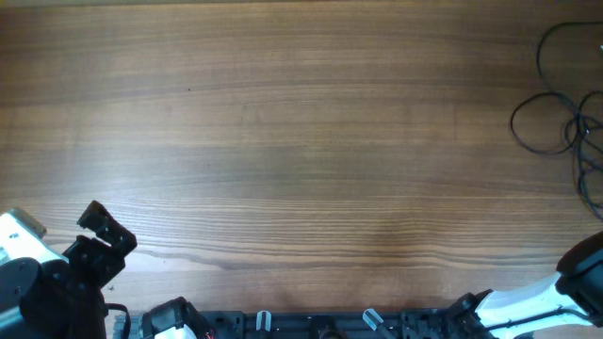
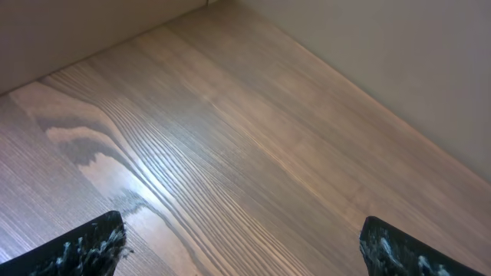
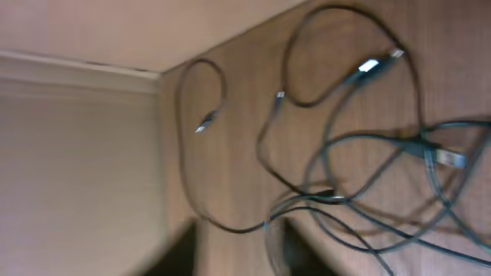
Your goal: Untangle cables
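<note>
The cables (image 1: pixel 575 132) are thin black cords lying in loose tangled loops at the table's far right edge. In the right wrist view they (image 3: pixel 337 195) fill the right half, crossing over each other, with small silver plug tips (image 3: pixel 370 66) lying free. My right gripper (image 3: pixel 242 245) is blurred at the bottom of that view. Its fingers look apart, and one cord runs across just in front of them. My left gripper (image 1: pixel 105 231) is open and empty at the near left, far from the cables. In the left wrist view it (image 2: pixel 242 238) is over bare wood.
The wooden table (image 1: pixel 301 141) spans the whole overhead view. The right arm (image 1: pixel 584 273) sits at the near right corner. Arm bases and black mounts (image 1: pixel 311 325) line the near edge. A beige wall (image 3: pixel 77 169) borders the table by the cables.
</note>
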